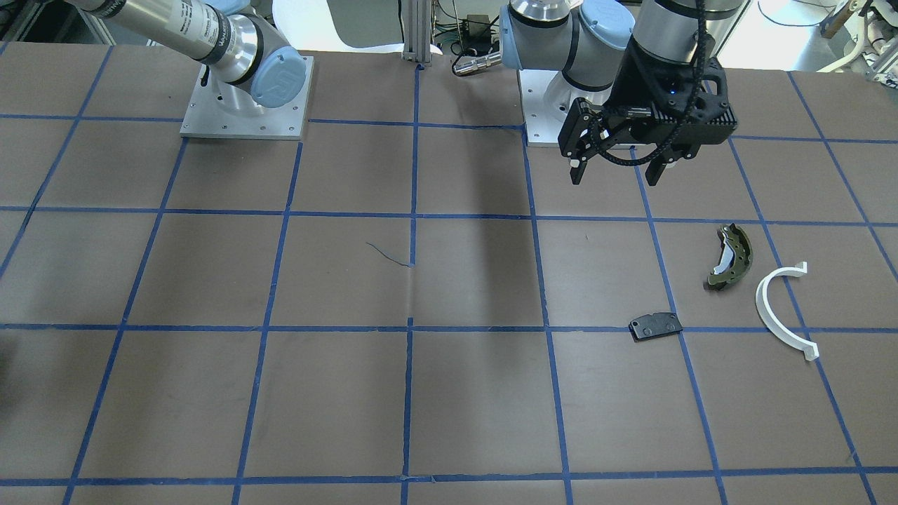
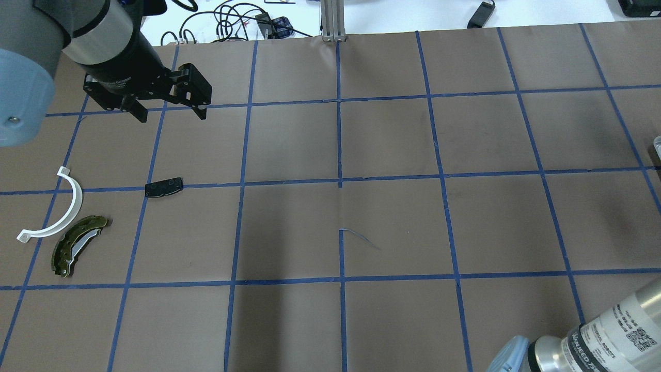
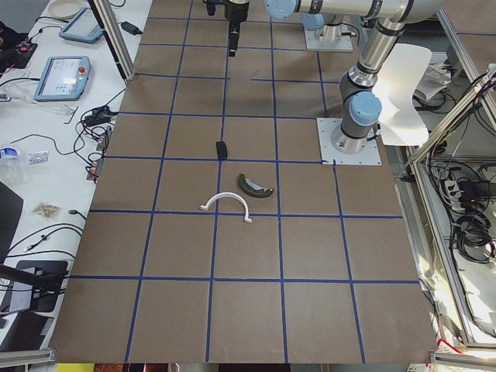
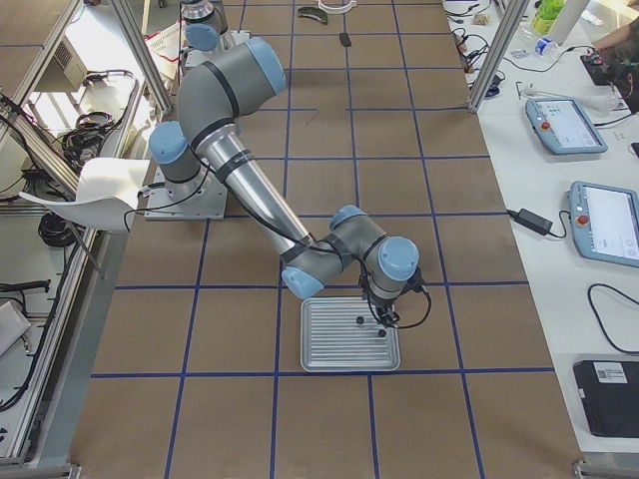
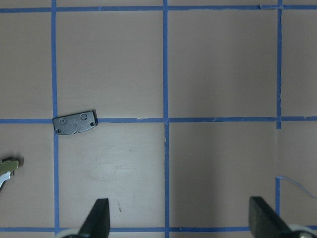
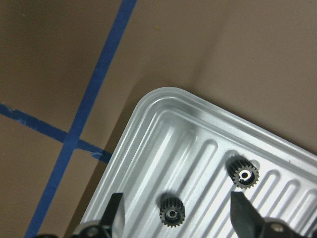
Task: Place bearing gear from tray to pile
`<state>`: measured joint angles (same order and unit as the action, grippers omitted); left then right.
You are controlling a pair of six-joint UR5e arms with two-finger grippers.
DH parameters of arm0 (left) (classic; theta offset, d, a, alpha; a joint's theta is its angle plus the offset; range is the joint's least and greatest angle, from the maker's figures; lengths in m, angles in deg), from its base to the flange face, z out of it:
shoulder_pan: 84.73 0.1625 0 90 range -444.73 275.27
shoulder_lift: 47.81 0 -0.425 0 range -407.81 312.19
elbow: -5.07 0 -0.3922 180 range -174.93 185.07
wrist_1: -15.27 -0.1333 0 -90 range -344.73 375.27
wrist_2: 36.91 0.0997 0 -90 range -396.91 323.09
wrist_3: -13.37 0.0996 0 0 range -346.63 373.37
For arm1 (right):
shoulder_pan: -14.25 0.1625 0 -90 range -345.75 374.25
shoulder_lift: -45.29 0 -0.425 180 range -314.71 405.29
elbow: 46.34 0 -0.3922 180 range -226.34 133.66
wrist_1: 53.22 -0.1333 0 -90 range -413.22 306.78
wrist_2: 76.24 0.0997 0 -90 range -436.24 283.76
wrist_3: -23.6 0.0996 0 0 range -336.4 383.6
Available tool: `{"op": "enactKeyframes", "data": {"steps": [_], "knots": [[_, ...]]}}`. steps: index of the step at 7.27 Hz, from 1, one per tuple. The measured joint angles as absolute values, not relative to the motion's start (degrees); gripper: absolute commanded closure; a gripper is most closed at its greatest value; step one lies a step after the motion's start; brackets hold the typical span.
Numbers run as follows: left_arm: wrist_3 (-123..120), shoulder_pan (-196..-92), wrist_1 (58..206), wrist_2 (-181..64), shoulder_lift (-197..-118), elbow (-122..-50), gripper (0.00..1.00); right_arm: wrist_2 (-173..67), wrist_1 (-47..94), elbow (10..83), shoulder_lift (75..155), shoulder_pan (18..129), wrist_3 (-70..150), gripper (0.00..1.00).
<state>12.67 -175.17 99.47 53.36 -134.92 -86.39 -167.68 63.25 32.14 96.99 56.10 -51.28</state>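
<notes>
Two small black bearing gears (image 6: 172,213) (image 6: 243,174) lie on the ribbed metal tray (image 6: 163,129). My right gripper (image 6: 178,218) is open low over the tray (image 4: 319,349), its fingers on either side of the nearer gear, not touching it. The pile lies on the left side of the table: an olive brake shoe (image 1: 732,256), a white half-ring (image 1: 779,308) and a black plate (image 1: 655,325). My left gripper (image 1: 616,172) is open and empty, raised above the table near the black plate (image 5: 75,122).
The table is brown paper with a blue tape grid. The two arm bases (image 1: 245,105) (image 1: 554,105) stand at the robot's edge. The tray sits near the table end on the robot's right. Side tables with tablets (image 4: 559,125) flank the far edge.
</notes>
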Motion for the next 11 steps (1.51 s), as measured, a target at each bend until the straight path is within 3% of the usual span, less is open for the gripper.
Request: {"op": "enactKeyframes", "data": {"steps": [6,7,10,11], "knots": [[12.67,-175.17,99.49,53.27,-134.91,-86.39,0.00,-171.25,64.68,32.15,94.21,55.53,-51.28,0.45],[12.67,-175.17,99.48,53.26,-134.91,-86.41,0.00,-171.48,64.67,32.19,94.06,55.52,-51.26,0.50],[12.67,-175.17,99.47,53.26,-134.91,-86.42,0.00,-171.49,64.70,32.13,93.98,55.48,-51.16,1.00],[12.67,-175.17,99.47,53.26,-134.91,-86.42,0.00,-171.51,64.72,32.04,93.99,55.48,-51.06,1.00]]}}
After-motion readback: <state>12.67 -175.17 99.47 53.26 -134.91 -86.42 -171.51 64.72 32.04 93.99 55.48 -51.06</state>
